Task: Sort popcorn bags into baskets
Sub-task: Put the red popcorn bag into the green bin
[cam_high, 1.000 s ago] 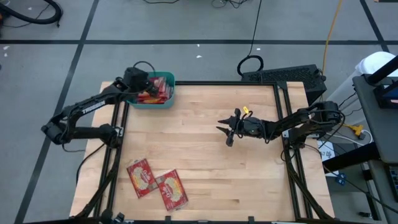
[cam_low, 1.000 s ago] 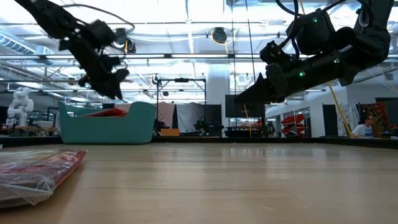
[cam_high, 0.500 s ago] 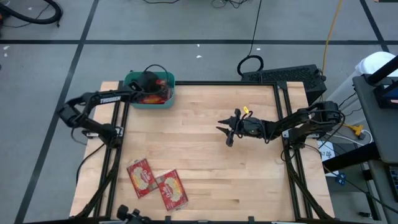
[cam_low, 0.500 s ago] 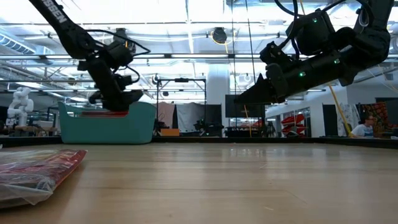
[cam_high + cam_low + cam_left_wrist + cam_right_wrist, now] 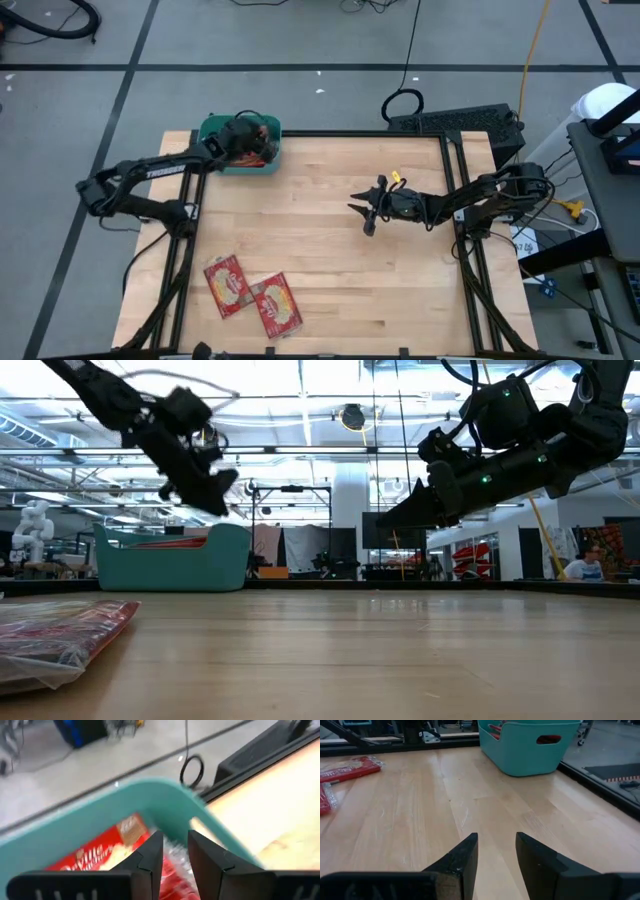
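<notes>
From above, the left jaws (image 5: 243, 141) hang over the teal basket (image 5: 213, 128) of popcorn bags (image 5: 262, 150); two more bags (image 5: 251, 295) lie on the desk (image 5: 330, 250). Left wrist view — jaws apart, empty. Right jaws (image 5: 496, 851) — apart, mid-desk.

Grey floor (image 5: 300, 35) with dark seams surrounds the wooden table (image 5: 320, 250); ceiling lights (image 5: 300, 375) glow.

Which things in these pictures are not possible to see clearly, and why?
- How many popcorn bags lie in the teal basket: in the high view the left gripper covers them; in the low view the basket wall hides them.
- Print on the two bags on the table: too small in the high view.
- Left wrist view: blurred.
</notes>
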Robot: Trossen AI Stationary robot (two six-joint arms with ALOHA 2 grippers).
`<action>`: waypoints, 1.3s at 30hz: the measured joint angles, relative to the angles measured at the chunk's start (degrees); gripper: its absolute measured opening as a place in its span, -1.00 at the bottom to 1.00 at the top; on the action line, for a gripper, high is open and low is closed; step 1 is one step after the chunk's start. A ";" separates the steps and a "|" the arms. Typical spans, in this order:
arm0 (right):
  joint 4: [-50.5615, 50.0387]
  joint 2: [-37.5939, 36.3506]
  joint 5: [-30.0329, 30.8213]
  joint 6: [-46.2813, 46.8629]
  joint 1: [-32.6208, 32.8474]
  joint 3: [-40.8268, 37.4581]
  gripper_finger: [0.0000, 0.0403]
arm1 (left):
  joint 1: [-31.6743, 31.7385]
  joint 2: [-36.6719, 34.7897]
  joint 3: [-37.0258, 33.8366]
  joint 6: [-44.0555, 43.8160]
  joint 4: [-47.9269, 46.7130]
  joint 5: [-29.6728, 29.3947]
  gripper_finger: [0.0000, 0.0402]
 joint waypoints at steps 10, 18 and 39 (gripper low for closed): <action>-1.07 0.00 -4.26 5.14 0.15 0.00 -0.38 | -12.86 -12.46 0.00 -2.22 -11.70 -0.65 -0.54; -1.20 0.00 -4.50 9.76 3.72 0.00 -0.38 | -34.58 -12.58 -0.59 -8.27 -19.76 0.78 -0.54; 0.36 0.00 0.61 18.05 16.99 0.05 -0.38 | -72.70 3.08 -12.96 -23.44 14.87 -4.53 0.21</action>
